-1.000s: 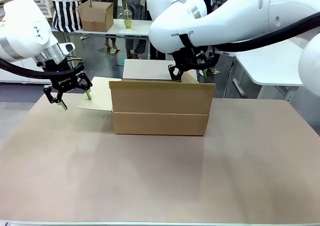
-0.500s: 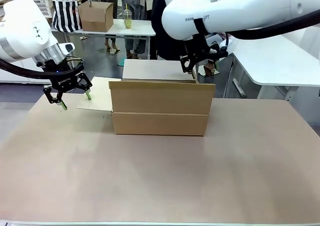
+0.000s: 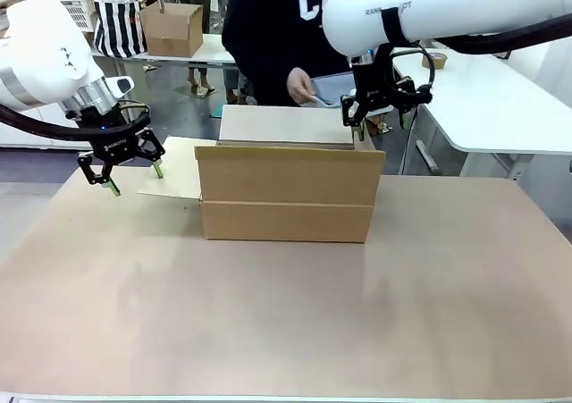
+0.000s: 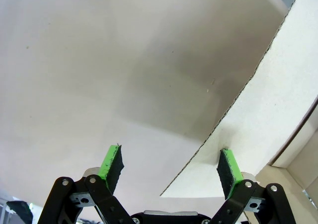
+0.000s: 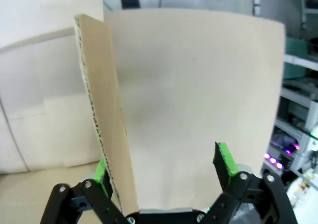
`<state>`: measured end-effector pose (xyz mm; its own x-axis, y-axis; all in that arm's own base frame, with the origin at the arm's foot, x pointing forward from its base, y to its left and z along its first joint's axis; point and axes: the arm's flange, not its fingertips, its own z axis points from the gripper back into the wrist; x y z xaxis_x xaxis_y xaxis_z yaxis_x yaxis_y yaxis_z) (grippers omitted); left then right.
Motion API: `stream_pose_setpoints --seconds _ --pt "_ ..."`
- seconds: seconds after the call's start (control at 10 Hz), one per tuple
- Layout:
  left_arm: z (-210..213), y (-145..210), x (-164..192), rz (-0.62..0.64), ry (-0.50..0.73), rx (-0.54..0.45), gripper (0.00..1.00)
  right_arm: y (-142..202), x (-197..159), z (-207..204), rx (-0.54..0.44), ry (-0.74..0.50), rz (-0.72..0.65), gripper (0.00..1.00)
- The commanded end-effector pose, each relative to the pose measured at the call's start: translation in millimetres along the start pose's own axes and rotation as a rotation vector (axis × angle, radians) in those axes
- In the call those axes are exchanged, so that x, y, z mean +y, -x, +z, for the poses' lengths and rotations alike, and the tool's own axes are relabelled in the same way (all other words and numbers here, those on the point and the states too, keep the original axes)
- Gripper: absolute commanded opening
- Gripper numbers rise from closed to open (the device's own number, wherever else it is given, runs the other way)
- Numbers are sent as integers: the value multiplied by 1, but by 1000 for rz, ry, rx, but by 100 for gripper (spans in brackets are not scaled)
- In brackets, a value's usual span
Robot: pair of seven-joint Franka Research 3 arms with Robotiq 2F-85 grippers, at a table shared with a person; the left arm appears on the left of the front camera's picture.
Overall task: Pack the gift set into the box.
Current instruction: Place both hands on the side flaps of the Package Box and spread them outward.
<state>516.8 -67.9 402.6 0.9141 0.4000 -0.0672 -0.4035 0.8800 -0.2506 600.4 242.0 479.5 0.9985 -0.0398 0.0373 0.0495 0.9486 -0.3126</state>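
Observation:
The box (image 3: 286,193), a large brown carton with its top flaps open, stands mid-table. My left gripper (image 3: 134,178) hangs open at the edge of its left flap (image 3: 179,166). In the left wrist view that flap (image 4: 278,100) lies under the open left gripper (image 4: 170,167). My right gripper (image 3: 377,121) is open above the box's right end. In the right wrist view an upright flap (image 5: 107,129) stands between the open right gripper's (image 5: 164,169) fingers, near the left one. Behind the box a person's hand holds a flat grey-blue packet (image 3: 329,88), seemingly the gift set.
The tan table (image 3: 286,323) has free room in front of the box. A white table (image 3: 500,108) stands at the right. Far back, another table holds a striped bag (image 3: 119,23), a small carton (image 3: 172,28) and a cup (image 3: 229,35).
My right arm has swung up and to the right, from the box's back middle to its right end. The person with the packet has come into sight behind it. The left arm is still.

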Motion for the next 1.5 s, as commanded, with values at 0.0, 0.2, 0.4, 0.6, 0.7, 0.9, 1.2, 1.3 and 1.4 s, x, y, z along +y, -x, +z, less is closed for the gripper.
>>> stream_pose_setpoints --seconds 0.0,0.2,0.4,0.6,0.7,0.9,1.2,1.3,1.4 --pt "2 0 -1 13 -17 -12 100 21 -30 -21 -15 -71 -2 100" --pt "2 0 -1 13 -17 -12 100 31 -53 -24 -46 -95 -43 100" --pt "2 0 -1 13 -17 -12 100 37 -71 -35 -43 -165 -58 100" --pt "2 0 -1 13 -17 -12 100 44 -81 -54 -22 -202 -107 100" --pt "2 0 -1 13 -17 -12 100 48 -86 -66 -8 -220 -131 100" --pt "2 0 -1 13 -17 -12 100 55 -94 -84 30 -222 -219 100" --pt "2 0 -1 13 -17 -12 100 46 -91 -88 46 -195 -189 100" --pt "2 0 -1 13 -17 -12 100 46 -91 -88 46 -195 -189 100" --pt "2 0 -1 13 -17 -12 100 46 -91 -88 46 -195 -189 100"
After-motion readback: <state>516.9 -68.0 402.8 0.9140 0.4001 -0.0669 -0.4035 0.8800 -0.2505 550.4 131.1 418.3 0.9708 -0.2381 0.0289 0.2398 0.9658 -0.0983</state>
